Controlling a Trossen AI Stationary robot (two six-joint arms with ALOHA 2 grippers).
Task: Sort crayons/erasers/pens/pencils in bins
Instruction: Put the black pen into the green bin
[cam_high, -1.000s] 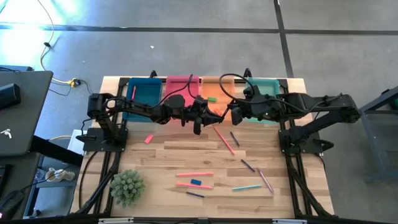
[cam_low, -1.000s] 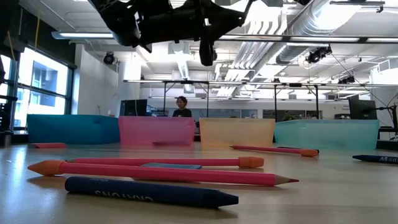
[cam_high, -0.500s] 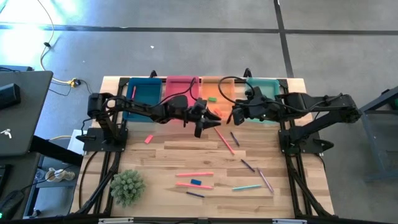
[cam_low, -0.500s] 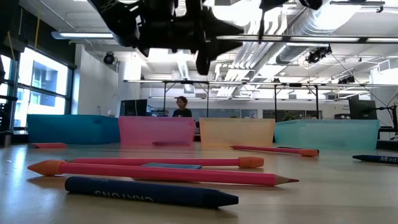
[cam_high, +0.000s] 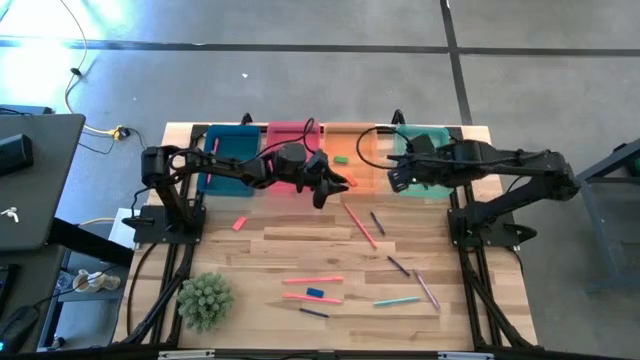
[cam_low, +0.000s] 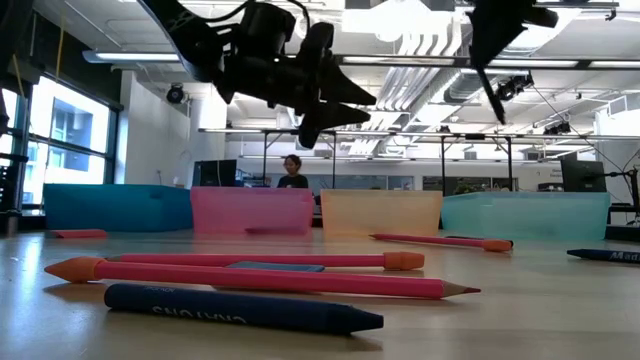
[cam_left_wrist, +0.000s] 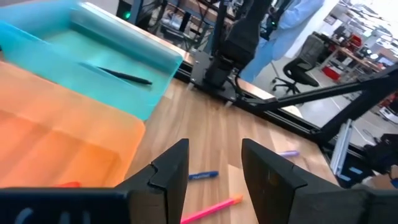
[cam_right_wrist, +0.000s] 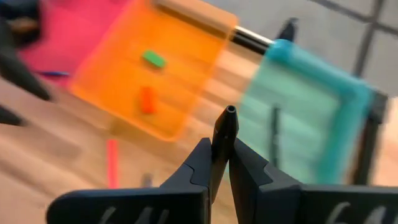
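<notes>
Four bins stand along the far edge: blue, pink, orange and teal. A green eraser and a pink-red eraser lie on the orange bin's floor. A blue eraser lies on the table near the front, between pink pencils. My left gripper hangs open above the orange bin's near left corner, nothing between its fingers. My right gripper is shut on a dark pen, in the air between the orange and teal bins.
Pencils, pens and crayons lie scattered on the table's middle and near right; a short red piece lies at the left. A spiky green plant stands near left. A dark pen lies in the teal bin. A person stands far behind.
My left gripper has opened and tipped toward level over the orange bin's near edge. My right gripper has drawn back toward the table's right, away from the left one, sunk slightly and tipped steeply downward, staying shut.
</notes>
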